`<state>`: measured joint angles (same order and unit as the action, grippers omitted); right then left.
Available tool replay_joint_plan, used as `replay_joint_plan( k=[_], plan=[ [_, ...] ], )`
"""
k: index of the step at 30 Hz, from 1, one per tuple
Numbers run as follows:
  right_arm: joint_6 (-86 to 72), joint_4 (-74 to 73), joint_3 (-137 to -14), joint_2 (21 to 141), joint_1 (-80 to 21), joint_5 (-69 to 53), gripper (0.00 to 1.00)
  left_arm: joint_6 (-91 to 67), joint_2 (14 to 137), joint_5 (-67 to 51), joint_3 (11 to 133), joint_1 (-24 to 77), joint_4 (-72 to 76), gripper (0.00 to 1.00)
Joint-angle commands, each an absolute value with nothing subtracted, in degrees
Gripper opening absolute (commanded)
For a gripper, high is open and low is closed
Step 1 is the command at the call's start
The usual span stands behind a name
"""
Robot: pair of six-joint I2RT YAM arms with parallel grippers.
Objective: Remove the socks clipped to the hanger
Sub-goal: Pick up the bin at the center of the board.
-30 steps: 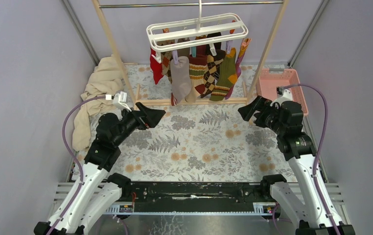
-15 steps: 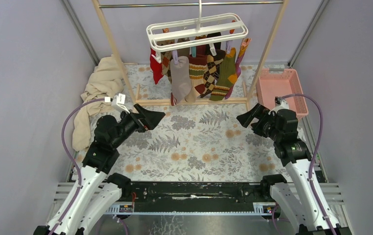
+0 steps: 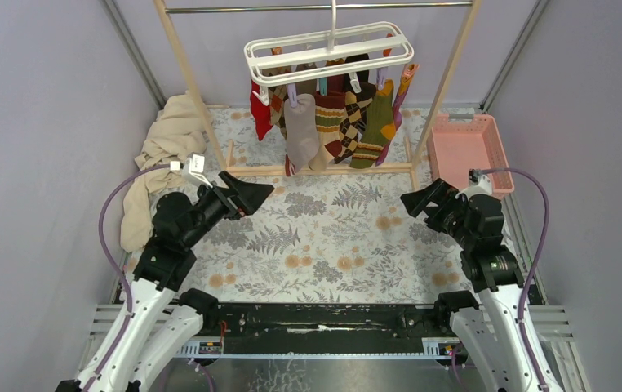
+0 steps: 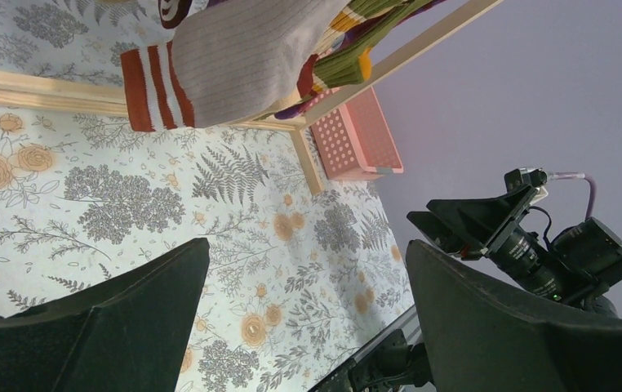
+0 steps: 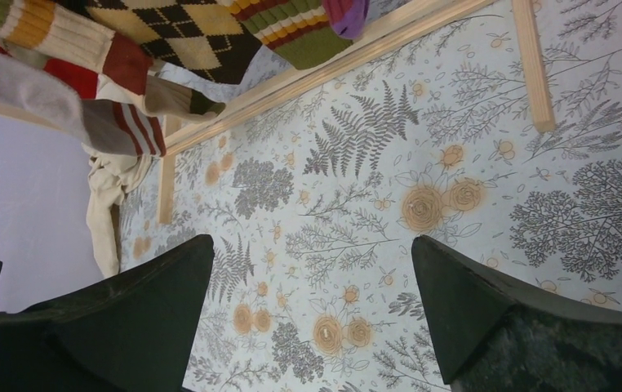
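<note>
Looking from the left, we see a beige cloth [image 3: 161,155] heaped against the wall, just beside the wooden rack's [image 3: 195,98] left post. Our left gripper [image 3: 249,194] hovers over the flowered tablecloth [image 3: 332,245], jaws spread wide and holding nothing, well short of the socks [image 3: 328,122]. At the back centre the white hanger [image 3: 328,51] hangs by its hook from the rack's rail. Every sock dangles from its clips in a tight bunch: red at the left, then beige, maroon, argyle and olive striped, with toes near the rack's bottom bar. In the left wrist view the beige sock's red-striped cuff hangs ahead of the fingers, untouched. Our right gripper [image 3: 424,200] hovers over the tablecloth too, equally wide open and empty, apart from the socks. Farthest right, a pink basket [image 3: 463,147] sits beside the rack's right post.
</note>
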<state>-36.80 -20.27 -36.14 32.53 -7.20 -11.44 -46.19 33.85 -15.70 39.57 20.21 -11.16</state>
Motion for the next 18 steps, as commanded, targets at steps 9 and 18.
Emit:
replay_joint_plan(
  k=[9,18],
  plan=[
    [-34.39,-26.16,-51.1,48.79,-7.57,15.92,1.0,-43.29,43.81,-13.1,44.11,22.0,-10.22,0.99],
    [-43.08,-37.98,-64.47,71.29,-6.71,38.29,0.93,-37.67,44.55,-5.28,45.7,23.82,-16.36,0.99]
  ],
)
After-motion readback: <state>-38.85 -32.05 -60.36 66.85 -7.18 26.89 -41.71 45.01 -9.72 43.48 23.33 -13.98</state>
